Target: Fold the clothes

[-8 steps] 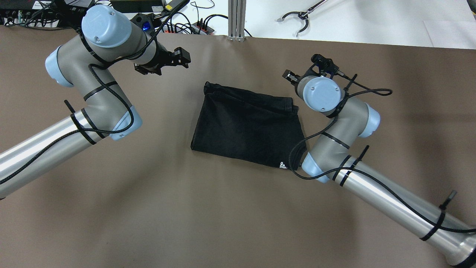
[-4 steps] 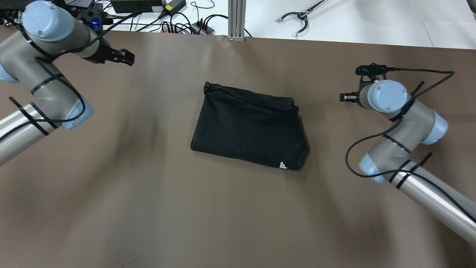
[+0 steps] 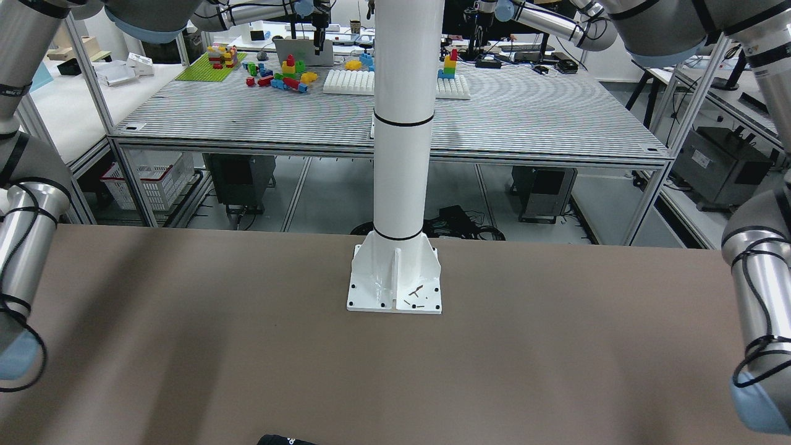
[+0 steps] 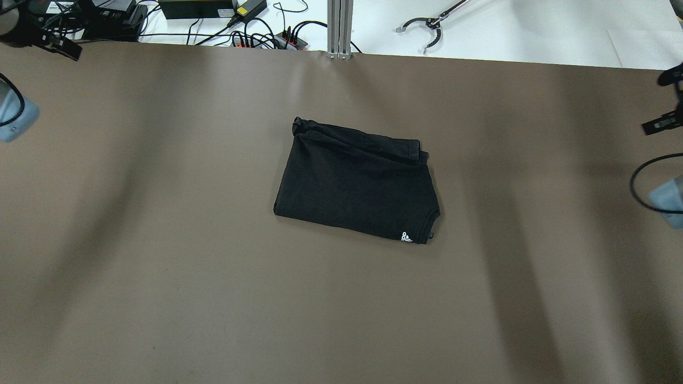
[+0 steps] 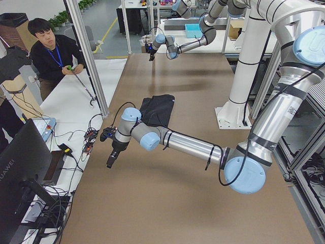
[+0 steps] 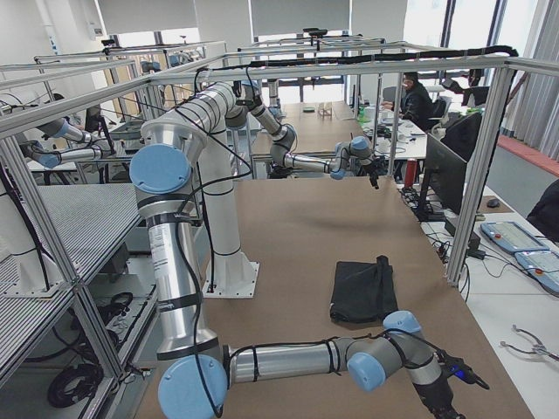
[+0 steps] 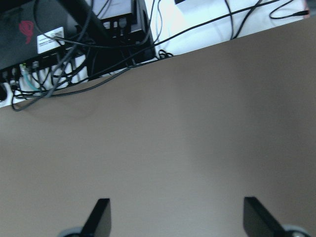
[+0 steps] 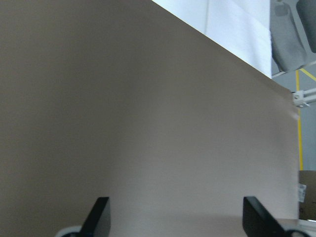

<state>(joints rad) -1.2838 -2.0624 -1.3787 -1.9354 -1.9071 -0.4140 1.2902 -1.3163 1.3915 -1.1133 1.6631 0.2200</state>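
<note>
The clothes are one black piece lying folded at the middle of the brown table, with a small white logo at the near right corner. They also show in the left view, in the right view, and as a sliver in the front view. My left gripper is open and empty over bare table near the far left corner. My right gripper is open and empty over bare table at the right edge. Both are far from the clothes.
The white pillar stands on its base at the robot's side. Cables and a power strip, an aluminium post and a grabber tool lie beyond the far edge. A person sits there.
Both arms have swung outward from beside the clothes to the table's left and right ends. The clothes have not moved.
</note>
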